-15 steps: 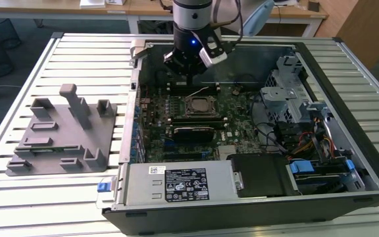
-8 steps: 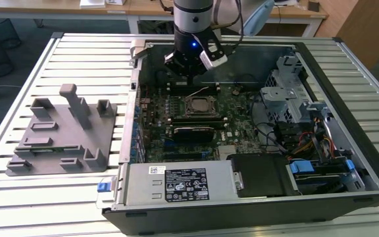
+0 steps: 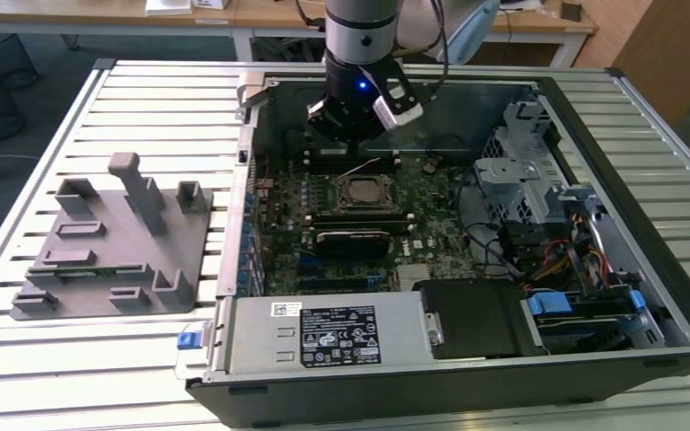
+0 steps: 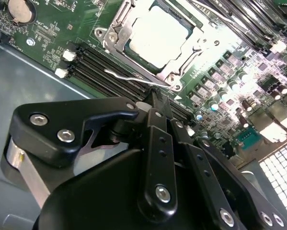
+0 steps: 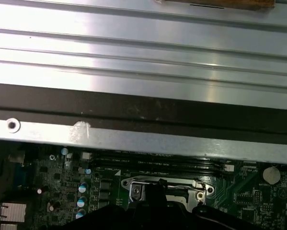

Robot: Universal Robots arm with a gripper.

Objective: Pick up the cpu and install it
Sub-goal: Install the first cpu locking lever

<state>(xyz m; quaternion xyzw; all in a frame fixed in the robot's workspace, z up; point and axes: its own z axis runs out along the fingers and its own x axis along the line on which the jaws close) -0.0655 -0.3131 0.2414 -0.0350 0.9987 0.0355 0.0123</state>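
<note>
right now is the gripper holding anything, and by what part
Nothing appears held. The cpu already sits in its socket on the motherboard, and the gripper is above it, apart from it.

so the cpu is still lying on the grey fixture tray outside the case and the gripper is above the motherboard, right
Not quite. The cpu is not on the tray; it sits in the socket on the motherboard, as the second wrist view shows. The gripper is indeed above the motherboard, inside the open case, just beyond the socket in the exterior view.
</note>
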